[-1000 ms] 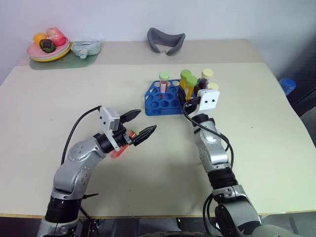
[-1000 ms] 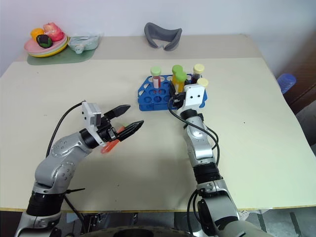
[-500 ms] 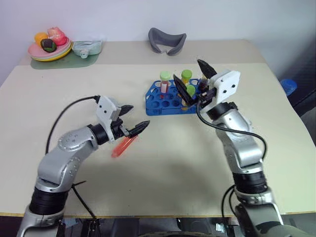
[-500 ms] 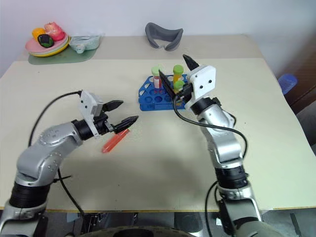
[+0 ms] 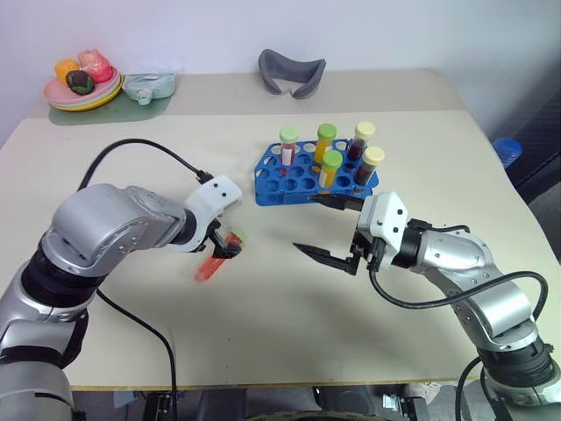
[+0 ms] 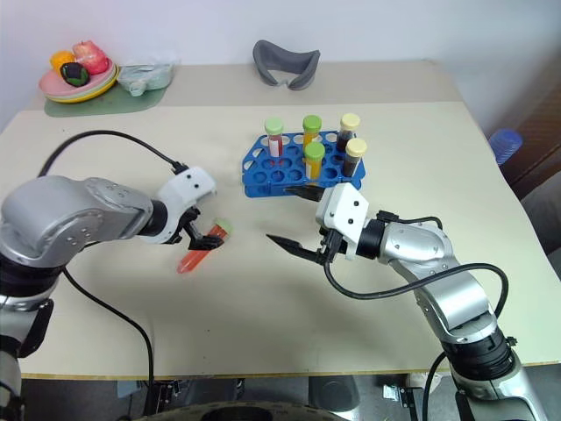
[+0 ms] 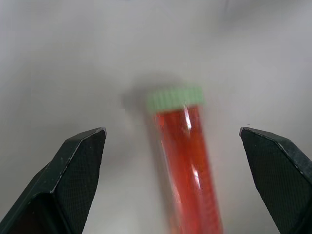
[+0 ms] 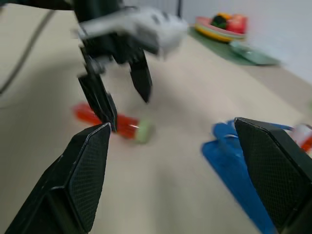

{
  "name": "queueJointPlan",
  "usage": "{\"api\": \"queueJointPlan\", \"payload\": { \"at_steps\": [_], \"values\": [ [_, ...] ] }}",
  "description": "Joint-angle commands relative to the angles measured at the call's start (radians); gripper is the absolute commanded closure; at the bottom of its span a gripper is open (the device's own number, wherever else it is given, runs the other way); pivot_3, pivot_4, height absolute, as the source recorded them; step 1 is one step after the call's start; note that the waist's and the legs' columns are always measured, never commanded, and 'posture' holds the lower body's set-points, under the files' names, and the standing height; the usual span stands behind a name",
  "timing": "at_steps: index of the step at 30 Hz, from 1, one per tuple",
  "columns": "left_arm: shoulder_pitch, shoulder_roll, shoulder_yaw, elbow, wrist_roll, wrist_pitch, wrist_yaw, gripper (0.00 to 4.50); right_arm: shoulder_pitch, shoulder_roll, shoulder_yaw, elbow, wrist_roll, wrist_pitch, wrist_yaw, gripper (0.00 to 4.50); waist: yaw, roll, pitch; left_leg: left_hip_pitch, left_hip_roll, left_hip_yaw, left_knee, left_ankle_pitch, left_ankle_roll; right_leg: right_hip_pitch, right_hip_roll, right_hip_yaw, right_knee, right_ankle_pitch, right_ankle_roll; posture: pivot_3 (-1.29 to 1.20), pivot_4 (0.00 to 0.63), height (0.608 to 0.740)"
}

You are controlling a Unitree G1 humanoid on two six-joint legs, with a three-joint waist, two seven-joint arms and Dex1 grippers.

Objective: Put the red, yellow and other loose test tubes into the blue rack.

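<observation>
The right claw [image 5: 326,230] hangs over the smooth cream table [image 5: 263,324], its two black, tapered, cross-hatched fingers spread wide and empty, pointing level toward the other arm. A second ago it stood up at the rack; it has since pulled back toward the robot and turned sideways.

Across from it, the left claw [image 5: 224,244] points steeply down with its fingers released wide, straddling a loose red tube [image 5: 216,257] that lies flat on the table. In the left wrist view the tube [image 7: 187,161] is a glossy clear cylinder of red liquid with a ribbed pale-green cap, lying between the fingers [image 7: 73,170] without touching either. Earlier this claw pointed almost level above the tube; the tube itself has not shifted.

Just beyond the right claw sits the blue plastic rack [image 5: 273,180], a grid of round holes. Five capped tubes stand upright in it: a reddish one with a green cap [image 5: 288,146], two yellow ones with green caps, and two dark ones with yellow caps [image 5: 361,142].

Farther off lie a curved grey cushion [image 5: 292,72] and a plate of toy food [image 5: 81,81].
</observation>
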Motion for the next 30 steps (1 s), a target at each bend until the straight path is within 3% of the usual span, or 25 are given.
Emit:
{"api": "queueJointPlan", "payload": {
  "at_steps": [1, 17, 20, 25, 30],
  "values": [
    [-0.026, -0.023, 0.005, 0.060, -0.113, 0.008, 0.097, 0.00, -0.007, 0.001, 0.008, -0.063, 0.022, 0.026, 0.001, 0.38, 0.005, 0.000, 0.000, 0.000, 0.000, 0.000, 0.001, 0.000, 0.000, 0.000, 0.000, 0.000, 0.000, 0.000, 0.000, 0.00, 0.150, 0.740],
    [-0.094, 0.024, -0.114, 0.189, -0.388, 0.008, 0.408, 0.00, -0.007, 0.037, 0.043, -0.092, -0.013, 0.039, -0.040, 0.38, 0.011, 0.000, 0.000, 0.000, 0.000, 0.000, 0.002, 0.000, 0.000, 0.000, 0.000, 0.000, 0.000, 0.000, 0.000, 0.00, 0.150, 0.740],
    [-0.093, 0.029, -0.119, 0.184, -0.433, 0.008, 0.444, 0.82, -0.015, 0.043, 0.048, -0.089, -0.016, 0.038, -0.042, 0.33, 0.011, 0.000, 0.000, 0.000, 0.000, 0.000, 0.002, 0.000, 0.000, 0.000, 0.000, 0.000, 0.000, 0.000, 0.000, 0.00, 0.150, 0.740],
    [-0.090, 0.031, -0.112, 0.200, -0.467, 0.008, 0.517, 3.26, -0.025, 0.046, 0.057, -0.079, -0.024, 0.030, -0.037, 0.33, 0.011, 0.000, 0.000, 0.000, 0.000, 0.000, 0.002, 0.000, 0.000, 0.000, 0.000, 0.000, 0.000, 0.000, 0.000, 0.00, 0.150, 0.740],
    [-0.088, 0.022, -0.061, 0.208, -0.447, 0.008, 0.577, 3.26, -0.030, 0.040, 0.054, -0.069, -0.026, 0.024, -0.029, 0.33, 0.011, 0.000, 0.000, 0.000, 0.000, 0.000, 0.003, 0.000, 0.000, 0.000, 0.000, 0.000, 0.001, 0.000, 0.000, 0.00, 0.150, 0.740]
  ]
}}
